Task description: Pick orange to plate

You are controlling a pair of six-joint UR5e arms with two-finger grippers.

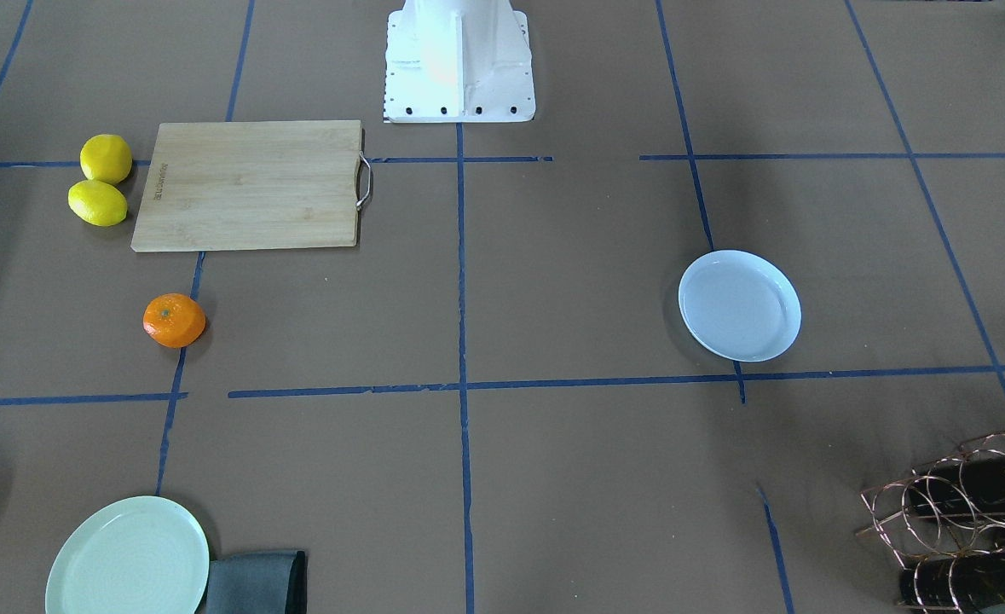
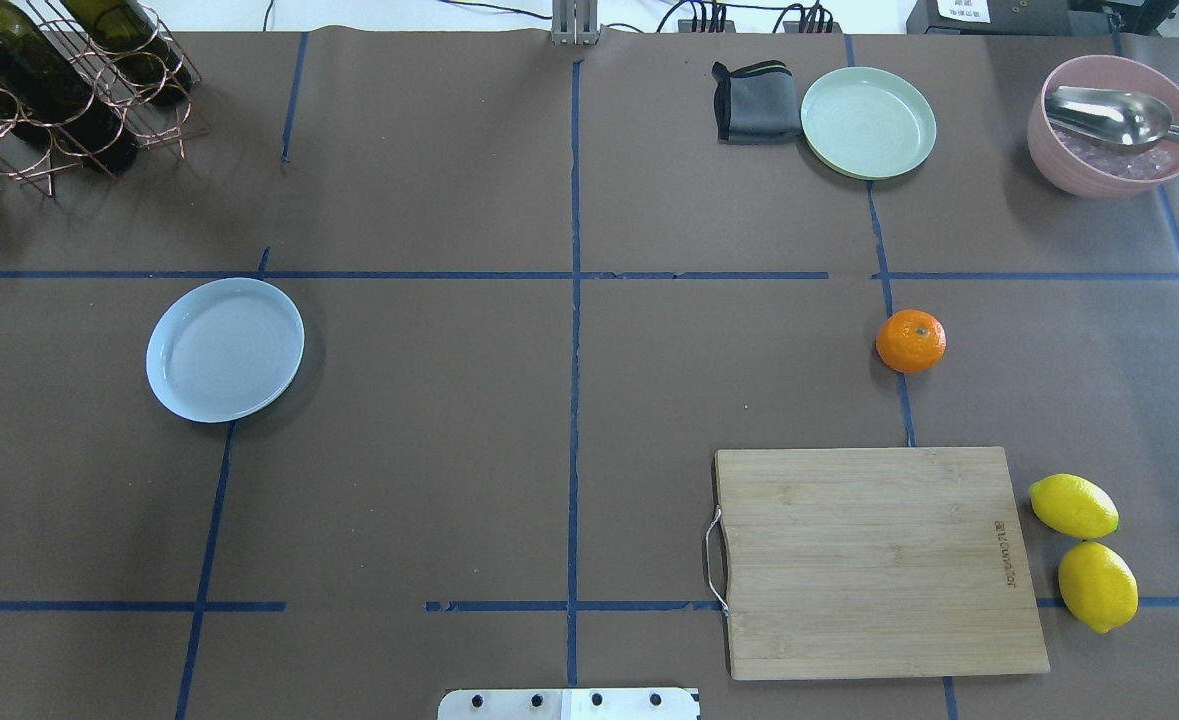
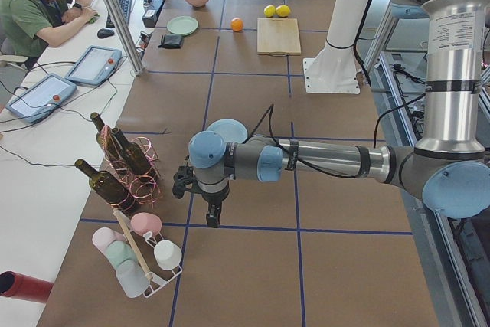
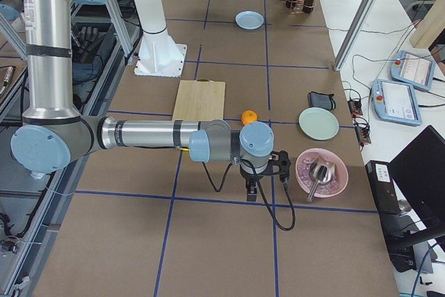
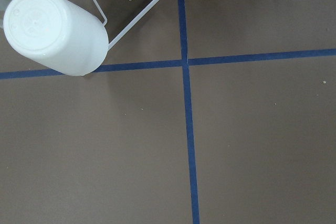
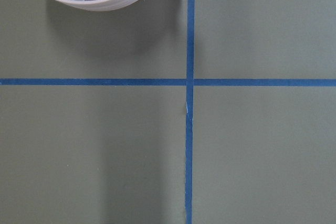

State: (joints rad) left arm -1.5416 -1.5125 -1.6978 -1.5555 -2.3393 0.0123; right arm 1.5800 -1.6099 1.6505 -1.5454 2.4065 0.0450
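The orange (image 2: 910,341) rests on the brown table on my right side, just beyond the cutting board; it also shows as the orange (image 1: 175,320) in the front view. The pale bluish plate (image 2: 225,349) lies empty on my left side, far from the fruit. Only the side views show my grippers. My left gripper (image 3: 213,216) hangs over a tape cross near the cup rack, a short way from the plate (image 3: 230,129). My right gripper (image 4: 252,189) hangs beside the pink bowl, short of the orange (image 4: 249,117). Whether either is open or shut I cannot tell.
A wooden cutting board (image 2: 879,560) lies at my near right, with two lemons (image 2: 1073,505) beside it. A green plate (image 2: 868,122), grey cloth (image 2: 754,102) and pink bowl (image 2: 1109,130) with ice and a spoon stand at the far right. A bottle rack (image 2: 59,80) fills the far left corner.
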